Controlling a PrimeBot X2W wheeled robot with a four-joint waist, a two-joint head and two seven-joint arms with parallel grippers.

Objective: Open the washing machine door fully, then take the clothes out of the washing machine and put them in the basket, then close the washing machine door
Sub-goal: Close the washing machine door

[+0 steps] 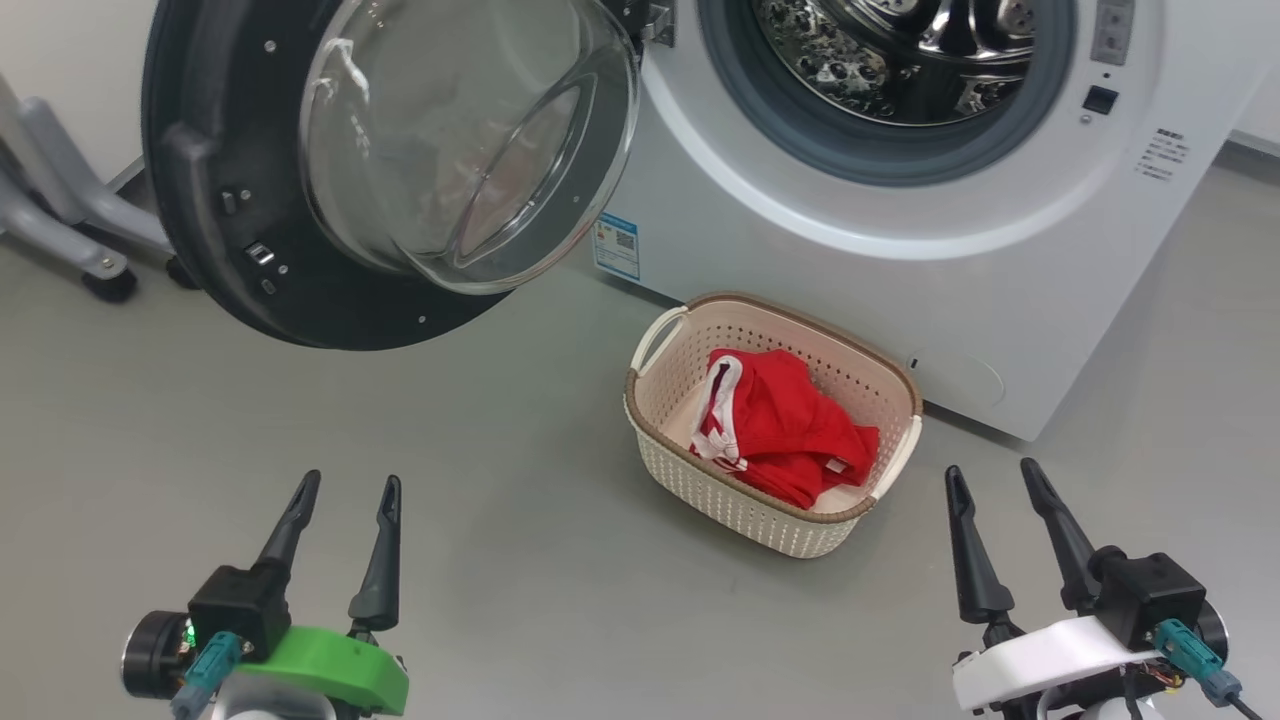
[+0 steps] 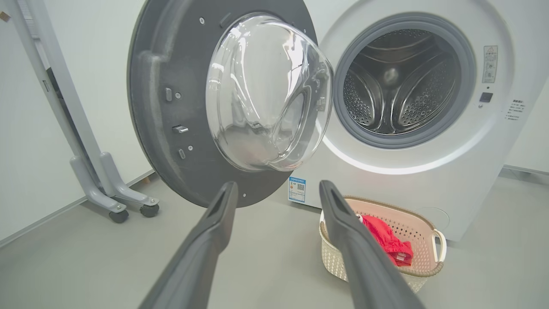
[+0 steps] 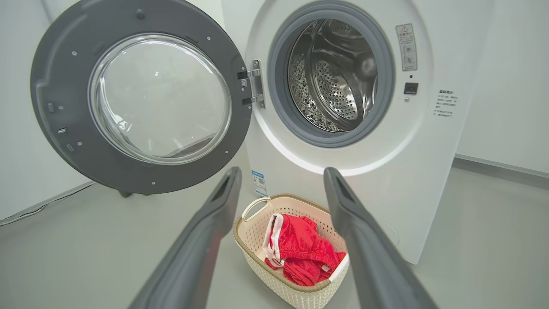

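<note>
Grey floor point(image 1: 480, 420) meets white walls point(image 2: 34, 128), a grey wheeled stand point(image 2: 107, 189) at left. The white washing machine point(image 1: 800, 260), its door point(image 1: 210, 200) swung wide, bears a blue label point(image 1: 617, 245) and unreadable stickers point(image 3: 408, 46). Red clothes point(image 1: 780, 425) lie in the cream basket point(image 1: 740, 510) before it. Left gripper point(image 1: 351, 478) and right gripper point(image 1: 990, 467) stand spread, empty.

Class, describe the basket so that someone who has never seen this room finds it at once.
Find the big white washing machine with its round door swung open. On the grey floor just before its front stands a small cream basket. Perforated sides, a brown woven-look rim and red clothes inside set it apart.
</note>
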